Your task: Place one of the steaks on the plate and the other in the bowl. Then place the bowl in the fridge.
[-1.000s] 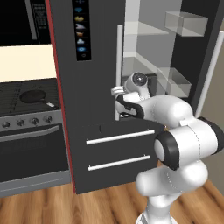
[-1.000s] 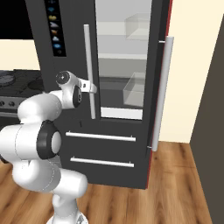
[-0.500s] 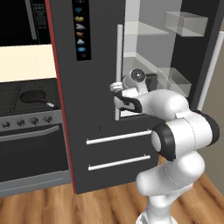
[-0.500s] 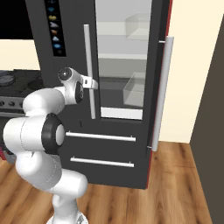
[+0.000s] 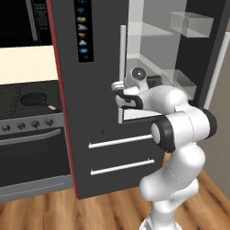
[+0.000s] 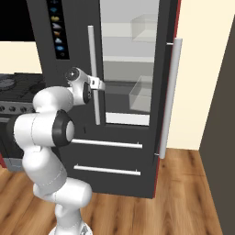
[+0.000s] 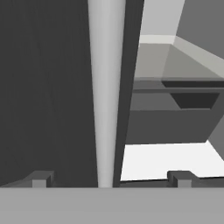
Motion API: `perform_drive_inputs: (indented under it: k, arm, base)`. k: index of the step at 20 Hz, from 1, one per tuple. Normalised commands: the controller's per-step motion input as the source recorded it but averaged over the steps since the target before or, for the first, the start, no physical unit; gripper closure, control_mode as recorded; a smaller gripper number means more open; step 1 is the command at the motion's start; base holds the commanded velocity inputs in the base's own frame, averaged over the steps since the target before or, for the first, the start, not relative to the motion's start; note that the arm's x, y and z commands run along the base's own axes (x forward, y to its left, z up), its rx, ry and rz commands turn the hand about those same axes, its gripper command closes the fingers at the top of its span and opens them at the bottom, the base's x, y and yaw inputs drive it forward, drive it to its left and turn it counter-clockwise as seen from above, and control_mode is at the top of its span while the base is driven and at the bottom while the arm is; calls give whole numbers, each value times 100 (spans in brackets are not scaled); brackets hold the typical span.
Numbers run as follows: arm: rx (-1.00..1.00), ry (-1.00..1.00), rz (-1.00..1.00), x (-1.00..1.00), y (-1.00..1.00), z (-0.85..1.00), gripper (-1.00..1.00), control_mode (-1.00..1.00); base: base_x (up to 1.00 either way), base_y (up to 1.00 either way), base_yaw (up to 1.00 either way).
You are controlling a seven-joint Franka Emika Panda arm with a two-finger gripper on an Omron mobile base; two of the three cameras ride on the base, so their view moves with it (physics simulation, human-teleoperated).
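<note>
Two finger tips [image 7: 39, 179] rise at the bottom of the hand view, one at lower left and one at lower right, spread wide apart with the silver bar handle [image 7: 106, 92] running up the frame between them. The gripper [image 7: 109, 178] is released and clamps nothing; the handle stands in the gap and I cannot tell whether either tip touches it.

In the left base view the gripper [image 5: 119, 86] sits just left of centre, right at the lower part of the same handle [image 5: 122, 63], with the white arm [image 5: 179, 130] bending back toward the lower right. In the right base view the gripper [image 6: 97, 84] is at centre left, against the handle [image 6: 93, 73], and the arm [image 6: 43, 128] fills the lower left.

The fridge [image 5: 101, 148] is tall and dark, taking up the middle of both base views [image 6: 119, 160]. Its right-hand upper door [image 6: 170, 69] stands open, showing pale shelves [image 6: 124, 58] and a clear bin [image 6: 140, 94] inside. The left door [image 5: 99, 67] carries a strip of blue icons [image 5: 83, 31] in the upper part of the frame. Two drawers with horizontal silver bars [image 5: 120, 141] lie below.

At the left edge of the left base view a stove [image 5: 27, 130] holds a dark frying pan [image 5: 33, 99].
</note>
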Motion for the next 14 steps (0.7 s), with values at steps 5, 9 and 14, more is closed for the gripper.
perform_drive_inputs:
  k: [5,9,14]
  arm:
    - [0,0,0,27,-1,0,-100,-100]
    - [0,0,0,40,0,0,-100,-100]
    - [0,0,0,45,0,0,-100,-100]
  base:
    - [0,0,0]
    - [0,0,0]
    - [0,0,0]
